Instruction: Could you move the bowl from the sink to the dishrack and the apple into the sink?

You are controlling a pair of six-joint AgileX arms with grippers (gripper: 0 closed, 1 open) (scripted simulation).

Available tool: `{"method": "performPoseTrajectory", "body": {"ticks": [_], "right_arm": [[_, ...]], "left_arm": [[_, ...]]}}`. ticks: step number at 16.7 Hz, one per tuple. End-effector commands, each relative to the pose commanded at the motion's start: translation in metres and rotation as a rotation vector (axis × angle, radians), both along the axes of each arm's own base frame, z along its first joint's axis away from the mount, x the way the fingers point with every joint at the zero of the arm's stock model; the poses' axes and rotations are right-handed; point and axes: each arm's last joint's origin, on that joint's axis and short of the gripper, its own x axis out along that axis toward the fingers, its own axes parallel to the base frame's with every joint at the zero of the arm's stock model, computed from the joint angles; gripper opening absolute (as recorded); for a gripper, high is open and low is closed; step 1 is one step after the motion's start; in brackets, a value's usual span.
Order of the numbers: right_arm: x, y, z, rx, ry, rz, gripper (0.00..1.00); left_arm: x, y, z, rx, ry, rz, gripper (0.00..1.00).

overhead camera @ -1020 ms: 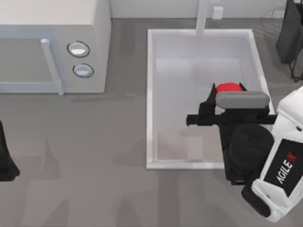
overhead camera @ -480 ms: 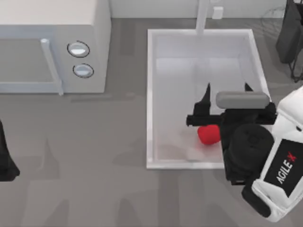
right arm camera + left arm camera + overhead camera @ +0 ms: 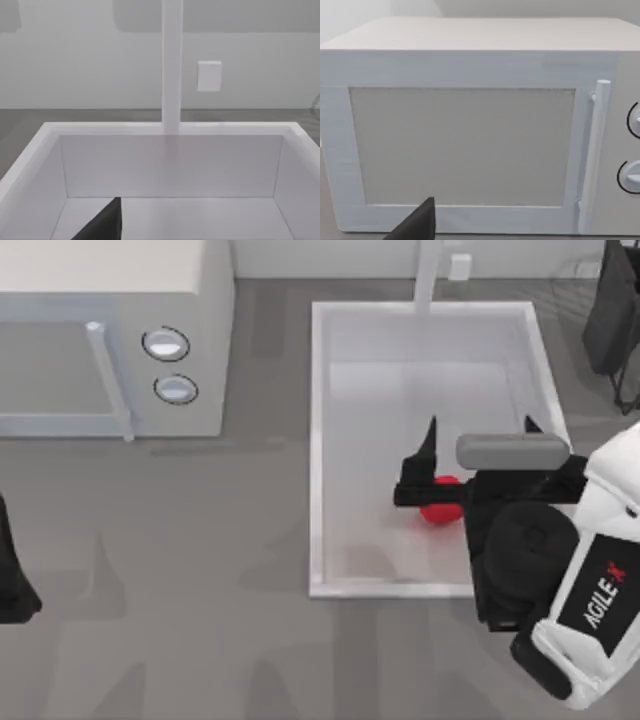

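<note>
Our right claw (image 3: 480, 430) hangs spread over the sink (image 3: 318, 440); the apple (image 3: 440, 502) apparently lies free on the basin floor beneath.

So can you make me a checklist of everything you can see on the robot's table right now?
Surface: grey table, bare in front of the microwave.
Job's things: red apple lies inside the white sink, partly under the right arm. Dishrack stands at the table's right edge. Bowl: nothing seen.
Clutter: nothing seen.
Grippers: right gripper open above the sink, holding nothing. Left gripper parked at the table's left edge, facing the microwave.
Cables: nothing seen.
Surroundings: white faucet rising behind the sink, a small white wall plate beside it.
</note>
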Motion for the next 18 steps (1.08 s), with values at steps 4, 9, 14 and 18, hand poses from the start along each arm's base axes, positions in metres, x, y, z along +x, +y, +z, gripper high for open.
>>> {"method": "performPoseTrajectory", "body": {"ticks": [4,9,14,18], "right_arm": [[0.003,-0.008,0.010,0.000,0.012,-0.013,1.00],[0.005,-0.051,0.062,0.016,0.037,-0.076,1.00],[-0.032,-0.115,0.129,0.055,0.012,-0.135,1.00],[-0.088,-0.157,0.153,0.068,-0.026,-0.138,1.00]], "left_arm": [[0.000,0.000,0.000,0.000,0.000,0.000,1.00],[0.000,0.000,0.000,0.000,0.000,0.000,1.00],[0.000,0.000,0.000,0.000,0.000,0.000,1.00],[0.000,0.000,0.000,0.000,0.000,0.000,1.00]]}}
